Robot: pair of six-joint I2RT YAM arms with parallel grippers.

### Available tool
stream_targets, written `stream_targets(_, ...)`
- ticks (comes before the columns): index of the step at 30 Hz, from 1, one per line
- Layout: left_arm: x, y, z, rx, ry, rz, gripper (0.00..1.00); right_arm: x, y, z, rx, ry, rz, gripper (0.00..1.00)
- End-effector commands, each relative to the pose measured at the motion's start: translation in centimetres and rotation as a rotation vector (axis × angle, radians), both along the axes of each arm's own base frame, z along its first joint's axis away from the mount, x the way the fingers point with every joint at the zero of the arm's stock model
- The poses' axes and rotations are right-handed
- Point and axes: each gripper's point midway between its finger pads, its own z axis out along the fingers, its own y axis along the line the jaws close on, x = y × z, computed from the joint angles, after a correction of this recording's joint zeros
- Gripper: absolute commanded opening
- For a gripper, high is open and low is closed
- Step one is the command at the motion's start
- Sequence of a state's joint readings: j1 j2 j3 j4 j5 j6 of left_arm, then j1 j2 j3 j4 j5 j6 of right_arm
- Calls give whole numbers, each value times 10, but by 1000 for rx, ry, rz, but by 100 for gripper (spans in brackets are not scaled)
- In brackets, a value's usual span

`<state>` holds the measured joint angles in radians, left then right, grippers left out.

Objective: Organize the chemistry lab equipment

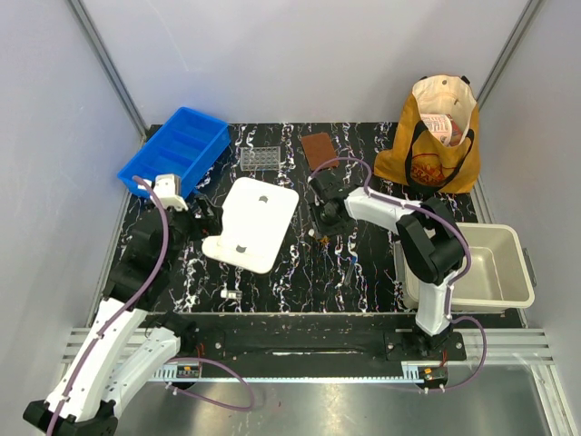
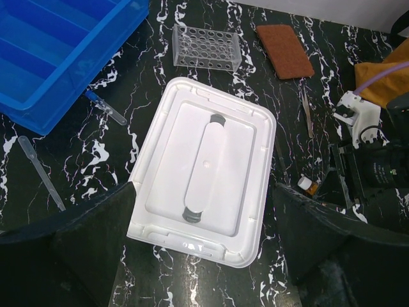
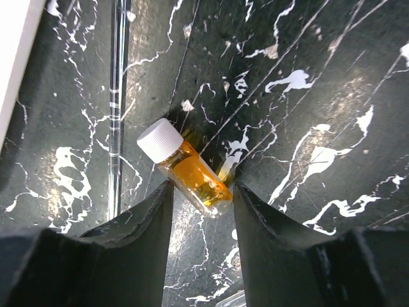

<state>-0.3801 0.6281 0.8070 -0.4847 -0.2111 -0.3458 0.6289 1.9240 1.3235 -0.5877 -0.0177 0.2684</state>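
Black marbled tabletop (image 1: pixel 300 263) bears the amber vial (image 3: pixel 185 169), lying slantwise between the narrowly parted fingers of the right end effector (image 3: pixel 201 192). Closing on its skewed base could squirt it toward the pipette (image 3: pixel 115 109). Left end effector (image 2: pixel 204 192) gapes wide, empty.

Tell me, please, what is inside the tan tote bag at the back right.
The tote bag is open at the top, and a red-and-white package shows inside. The cloth hides its lower part and anything lying deeper.
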Motion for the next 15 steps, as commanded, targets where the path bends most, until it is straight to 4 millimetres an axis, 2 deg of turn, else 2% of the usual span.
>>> stream_targets(1, 4, 0, 0, -10, 2, 11, 92, -2, 5, -9, -11, -23, 41, 46)
stream_targets(4, 4, -3, -3, -12, 17, 1, 91, -3, 1, -11, -26, -36, 32, 42)
stream_targets(6, 5, -4, -5, -13, 26, -1, 91, -6, 1, -11, -20, -37, 30, 34)
stream_targets(8, 4, -6, -6, -16, 43, -7, 89, -7, 0, -2, -5, -53, 29, 26)
stream_targets(10, 2, -12, -7, -30, 66, -35, 88, -8, 2, 13, 32, -79, 18, 25)
stream_targets(13, -4, -30, -4, -87, 100, -119, 86, -13, 15, 52, 157, -123, 20, 24)
stream_targets(15, -9, -47, 1, -141, 122, -200, 84, -16, 33, 90, 328, -180, 25, 25)
